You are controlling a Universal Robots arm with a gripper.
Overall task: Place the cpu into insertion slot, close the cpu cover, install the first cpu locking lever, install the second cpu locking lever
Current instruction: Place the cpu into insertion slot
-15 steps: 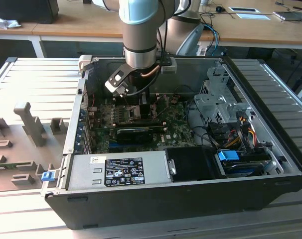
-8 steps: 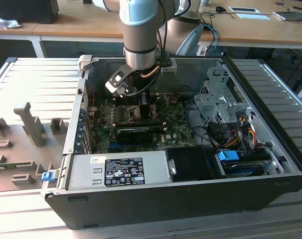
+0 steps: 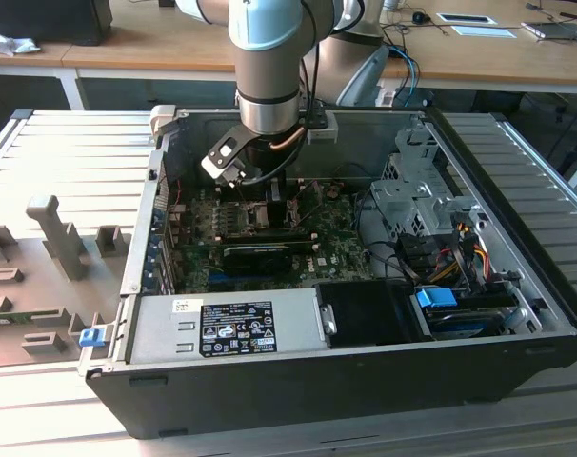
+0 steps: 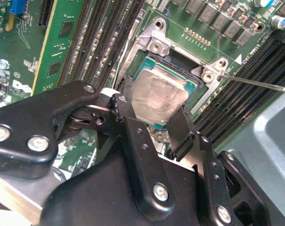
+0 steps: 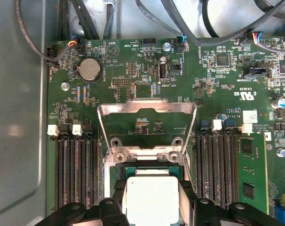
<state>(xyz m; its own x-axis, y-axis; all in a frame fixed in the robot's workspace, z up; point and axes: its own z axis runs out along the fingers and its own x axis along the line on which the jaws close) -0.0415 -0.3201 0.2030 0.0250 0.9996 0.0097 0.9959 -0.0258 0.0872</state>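
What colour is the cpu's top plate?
Silver-grey metal on the small square cpu, green substrate at its edges; clearest in the second wrist view.

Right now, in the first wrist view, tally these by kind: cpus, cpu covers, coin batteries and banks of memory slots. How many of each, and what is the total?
cpu: 1
cpu cover: 1
coin battery: 1
memory slot banks: 2
Total: 5

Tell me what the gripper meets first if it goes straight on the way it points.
The gripper, holding the cpu, points down at the board. First in line is the insertion slot directly beneath the cpu; the cpu cover stands open, clear. Remaining gap is unclear.
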